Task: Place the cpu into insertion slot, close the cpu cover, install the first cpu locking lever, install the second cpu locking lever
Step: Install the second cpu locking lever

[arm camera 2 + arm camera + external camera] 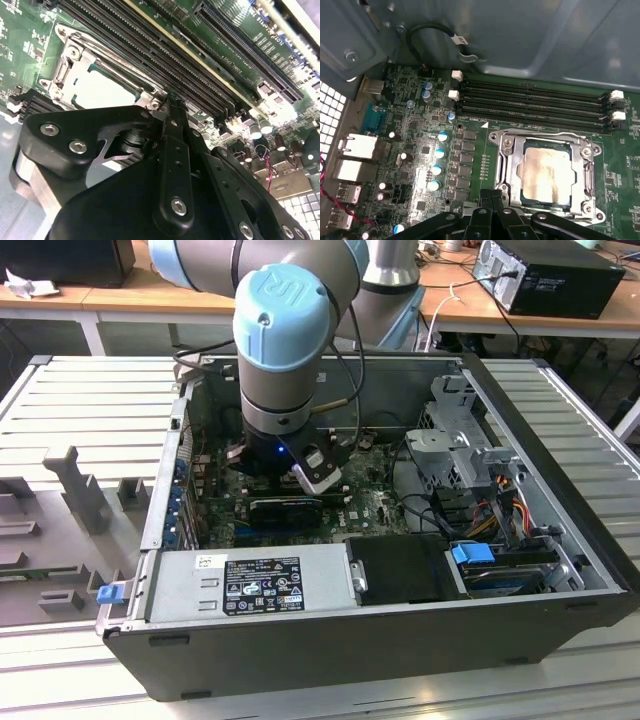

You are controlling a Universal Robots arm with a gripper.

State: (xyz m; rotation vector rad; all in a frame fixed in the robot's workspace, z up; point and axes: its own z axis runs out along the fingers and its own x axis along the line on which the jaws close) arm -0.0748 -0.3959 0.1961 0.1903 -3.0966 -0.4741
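Already the cpu sits under the closed cpu cover; the gripper beside it has its fingers drawn together, holding nothing.

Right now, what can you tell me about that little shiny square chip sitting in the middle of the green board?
The cpu is a thin square chip with a pale silvery-beige, glossy face. It lies flat in the insertion slot, framed by the silver-grey cpu cover, which lies down around it, its face showing through the cover's window. In the second wrist view the cpu sits just beyond the gripper, which hangs close beside the socket's edge.
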